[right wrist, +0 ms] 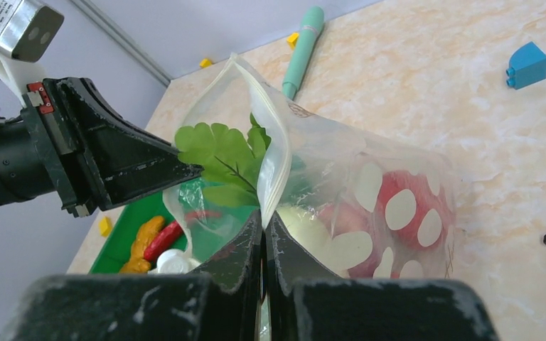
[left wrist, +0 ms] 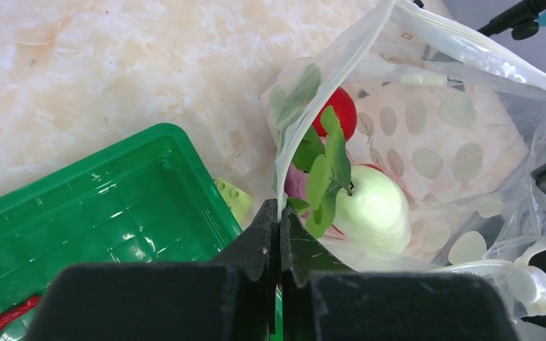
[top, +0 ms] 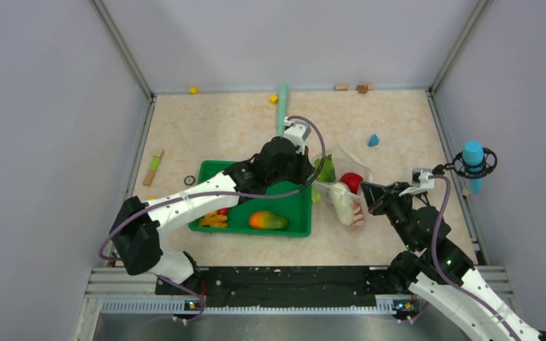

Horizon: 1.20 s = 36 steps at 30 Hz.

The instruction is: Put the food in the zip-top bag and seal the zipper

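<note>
The zip-top bag (top: 343,186) (left wrist: 462,121) (right wrist: 370,177) lies right of the green tray, its mouth held apart. My left gripper (top: 311,172) (left wrist: 279,209) is shut on one mouth edge, and my right gripper (top: 365,193) (right wrist: 264,217) is shut on the opposite edge. The zipper (left wrist: 462,42) (right wrist: 274,135) runs along the open mouth. Inside are a red tomato (left wrist: 341,110) (right wrist: 398,206), a white radish (left wrist: 377,209), a green leaf (left wrist: 327,170) (right wrist: 217,149) and a purple onion (left wrist: 295,181). The mango (top: 268,221), yellow-orange bunch (top: 213,219) and red chili (right wrist: 162,240) lie in the tray.
The green tray (top: 291,202) (left wrist: 99,206) sits left of the bag. A teal stick (top: 282,106) (right wrist: 302,46) lies behind it, and a blue block (top: 373,140) (right wrist: 526,64) beyond the bag. Small yellow blocks (top: 193,90) rest by the back wall. A blue-capped stand (top: 473,160) is at the right edge.
</note>
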Motion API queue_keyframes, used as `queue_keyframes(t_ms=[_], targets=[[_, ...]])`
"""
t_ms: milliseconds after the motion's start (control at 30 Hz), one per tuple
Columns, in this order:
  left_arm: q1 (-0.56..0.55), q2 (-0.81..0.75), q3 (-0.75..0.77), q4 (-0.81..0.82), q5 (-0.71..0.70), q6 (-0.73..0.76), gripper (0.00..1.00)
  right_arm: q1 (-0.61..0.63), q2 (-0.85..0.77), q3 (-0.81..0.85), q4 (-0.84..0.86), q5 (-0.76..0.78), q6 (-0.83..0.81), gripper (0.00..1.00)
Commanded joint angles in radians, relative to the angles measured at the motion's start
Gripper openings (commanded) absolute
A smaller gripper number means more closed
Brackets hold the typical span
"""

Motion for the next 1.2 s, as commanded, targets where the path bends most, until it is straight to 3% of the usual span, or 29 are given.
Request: queue_keyframes(t_ms=[0, 267, 467, 733, 800, 867, 1033, 1167], targets=[[0.007, 0.0, 0.054, 0.037, 0.052, 0.012, 0.0, -0.005, 0.022, 0.031, 0.069, -0.008, -0.004, 0.0], [0.007, 0.107, 0.129, 0.034, 0.225, -0.01, 0.0, -0.006, 0.205, 0.025, 0.204, -0.105, -0.036, 0.0], [0.007, 0.109, 0.135, -0.049, 0.046, -0.01, 0.0, -0.005, 0.28, -0.002, 0.257, -0.138, -0.036, 0.0], [0.007, -0.022, 0.008, -0.075, -0.19, -0.028, 0.02, -0.006, 0.159, -0.034, 0.225, -0.059, -0.032, 0.0], [0.007, -0.053, -0.029, -0.079, -0.219, -0.032, 0.13, -0.006, 0.131, -0.042, 0.221, -0.057, -0.032, 0.0], [0.007, -0.089, -0.063, -0.08, -0.198, -0.03, 0.32, -0.006, 0.116, -0.046, 0.213, -0.055, -0.031, 0.0], [0.007, -0.211, -0.156, -0.047, -0.114, -0.017, 0.95, -0.005, 0.122, -0.049, 0.21, -0.08, -0.029, 0.0], [0.007, -0.268, -0.221, -0.048, -0.103, 0.001, 0.97, -0.006, 0.146, -0.047, 0.215, -0.104, -0.028, 0.0]])
